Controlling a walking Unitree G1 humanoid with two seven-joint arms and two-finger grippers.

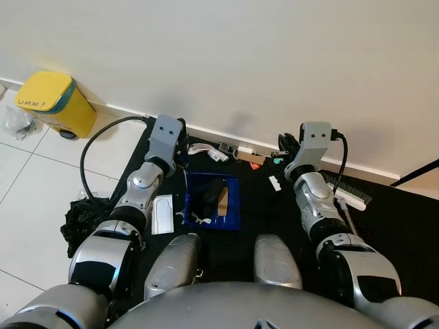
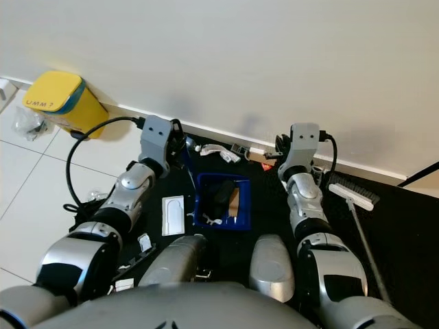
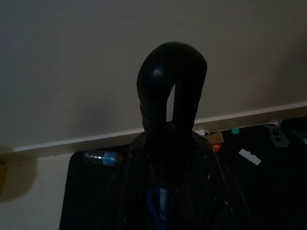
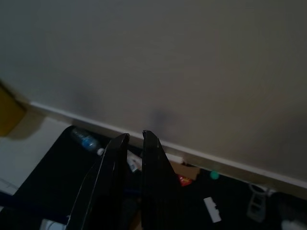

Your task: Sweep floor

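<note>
Broom (image 2: 353,195), lying on the black mat right of the blue dustpan (image 2: 223,201), is judged light and stiff, best gripped mid-handle; right pincer (image 4: 135,139) is nearly closed, empty; left pincer (image 3: 171,76) closed, apparently round the dustpan's handle
</note>
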